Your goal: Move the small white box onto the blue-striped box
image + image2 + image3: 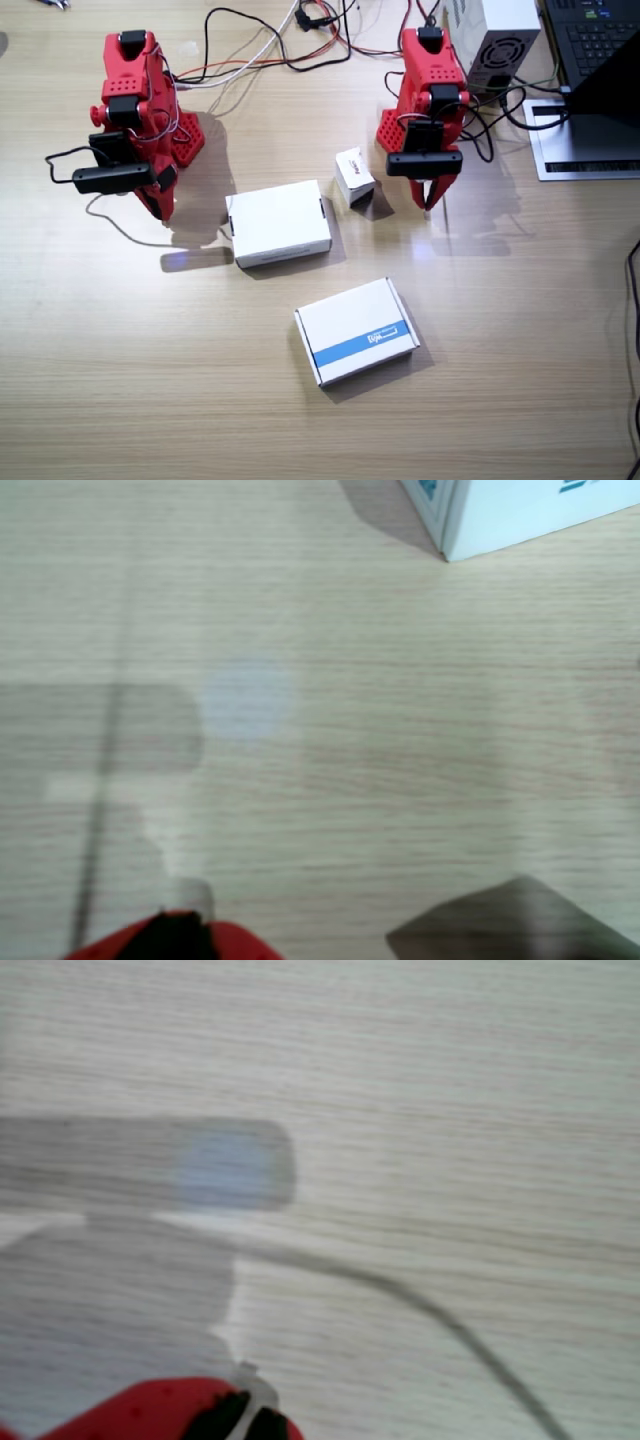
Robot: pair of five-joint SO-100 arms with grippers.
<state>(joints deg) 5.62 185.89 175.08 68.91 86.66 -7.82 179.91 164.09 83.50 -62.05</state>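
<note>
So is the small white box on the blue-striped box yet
No. The small white box sits on the table, apart from the blue-striped box, beside the left end effector.

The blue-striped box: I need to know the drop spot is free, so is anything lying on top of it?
Nothing lies on the blue-striped box; its whole top face shows. The small white box sits apart on the table. What is underneath is covered.
</note>
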